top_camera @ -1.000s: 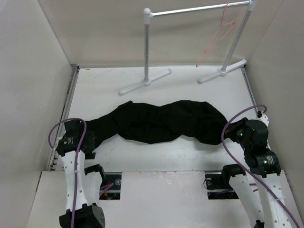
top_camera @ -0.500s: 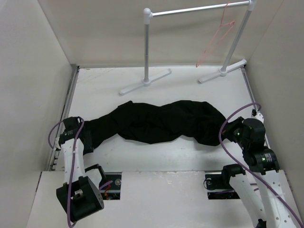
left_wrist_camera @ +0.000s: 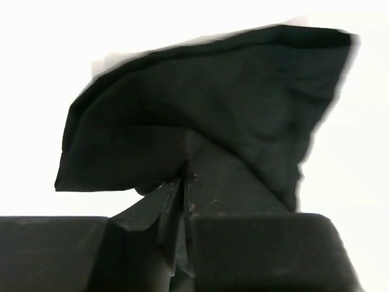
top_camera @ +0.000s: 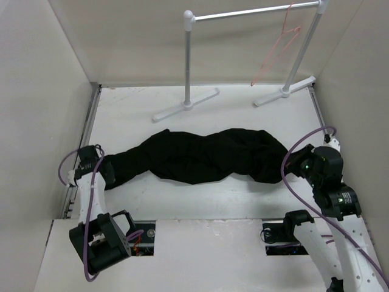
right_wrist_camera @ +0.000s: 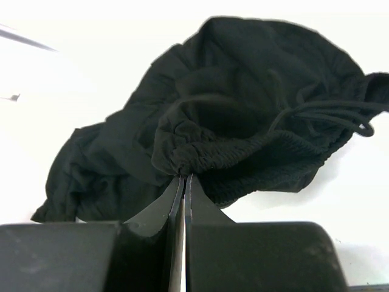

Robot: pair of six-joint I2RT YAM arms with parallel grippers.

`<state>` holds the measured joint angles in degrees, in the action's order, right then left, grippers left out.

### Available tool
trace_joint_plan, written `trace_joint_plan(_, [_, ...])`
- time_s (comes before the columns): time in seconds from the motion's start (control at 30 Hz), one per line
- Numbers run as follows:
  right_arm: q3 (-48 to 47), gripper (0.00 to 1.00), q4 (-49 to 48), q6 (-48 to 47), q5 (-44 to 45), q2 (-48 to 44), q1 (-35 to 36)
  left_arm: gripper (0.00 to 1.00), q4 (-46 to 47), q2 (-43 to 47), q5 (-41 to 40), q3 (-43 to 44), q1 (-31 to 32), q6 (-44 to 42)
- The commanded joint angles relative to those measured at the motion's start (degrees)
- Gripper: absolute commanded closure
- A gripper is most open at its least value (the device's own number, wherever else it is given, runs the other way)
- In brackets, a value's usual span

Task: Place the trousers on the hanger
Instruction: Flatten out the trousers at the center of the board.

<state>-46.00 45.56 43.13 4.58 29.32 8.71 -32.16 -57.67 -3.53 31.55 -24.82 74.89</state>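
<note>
The black trousers (top_camera: 200, 156) lie stretched left to right across the table. My left gripper (top_camera: 108, 170) is shut on their left end, the leg hem (left_wrist_camera: 182, 115), which bunches at the fingertips in the left wrist view. My right gripper (top_camera: 288, 165) is shut on the elastic waistband (right_wrist_camera: 243, 146) at their right end, with the drawstring (right_wrist_camera: 340, 118) trailing to the right. The pink hanger (top_camera: 275, 53) hangs from the right end of the rack's bar at the back, far from both grippers.
The white tubular rack (top_camera: 188, 61) stands at the back, its two feet (top_camera: 185, 104) (top_camera: 284, 91) on the table. White walls close in left, right and behind. A metal rail (top_camera: 88, 128) runs along the left table edge.
My left gripper has closed on the trouser leg end and its arm has swung down and left. The right gripper has lifted slightly with the waistband.
</note>
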Motion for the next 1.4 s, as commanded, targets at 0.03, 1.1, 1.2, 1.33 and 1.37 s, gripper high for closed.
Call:
trace_joint_plan(0.03, [-10.8,0.99,-3.6,-2.8,2.8,1.1,0.6,0.98,2.8,0.5,-1.4,19.2,-0.5,-1.1])
trace_joint_plan(1.1, [-3.2,0.97,28.8,5.9,17.3,-18.6,7.1,0.55,-4.3,-5.2,-15.8,40.3,-1.6,-16.9])
trace_joint_plan(1.2, [-2.4,0.97,27.0,6.0,15.8,-17.6,7.1,0.55,0.0,-13.1,-15.5,44.1,12.9,-26.0])
trace_joint_plan(1.33, [-0.5,0.97,21.8,5.1,13.2,-17.5,6.8,0.45,0.5,-30.2,-9.0,51.2,25.8,-38.0])
trace_joint_plan(1.37, [-0.5,0.97,20.9,4.8,13.2,-16.9,6.7,0.43,-0.4,-34.4,-5.8,53.4,27.8,-40.5])
